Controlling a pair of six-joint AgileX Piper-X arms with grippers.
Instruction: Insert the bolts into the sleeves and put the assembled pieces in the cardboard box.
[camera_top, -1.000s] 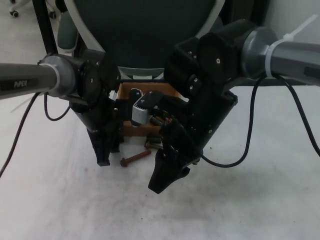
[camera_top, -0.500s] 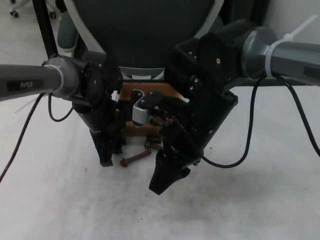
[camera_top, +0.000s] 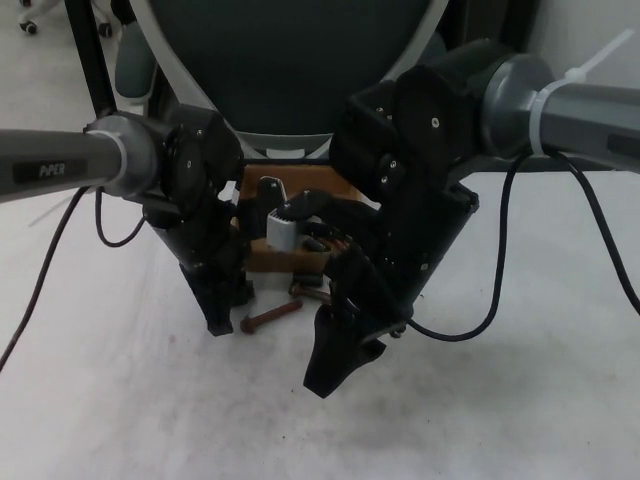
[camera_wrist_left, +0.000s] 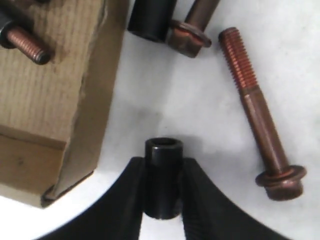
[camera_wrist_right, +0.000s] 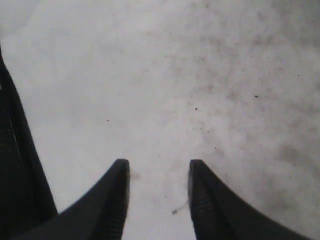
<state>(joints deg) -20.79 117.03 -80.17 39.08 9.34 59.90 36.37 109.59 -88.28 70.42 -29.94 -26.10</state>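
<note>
My left gripper (camera_wrist_left: 164, 167) is shut on a short black sleeve (camera_wrist_left: 162, 192) that stands on the white bench beside the cardboard box (camera_wrist_left: 55, 95). A loose copper bolt (camera_wrist_left: 260, 120) lies just past it, head toward the gripper. In the high view the left gripper (camera_top: 222, 318) is down at the box's front corner, next to that bolt (camera_top: 270, 317). Another sleeve (camera_wrist_left: 150, 17) with a separate bolt beside it lies farther along the box. Inside the box a bolt end (camera_wrist_left: 27, 42) shows. My right gripper (camera_wrist_right: 157, 192) hangs open over bare bench, also seen in the high view (camera_top: 338, 372).
The cardboard box (camera_top: 255, 260) sits at the bench's far edge, largely hidden by both wrists. A dark office chair (camera_top: 290, 70) stands behind it. Bare white bench (camera_top: 500, 400) spreads to the front and both sides.
The left arm has shifted right and slightly down toward the loose bolt and the box corner. The right gripper has sunk a little toward the bench.
</note>
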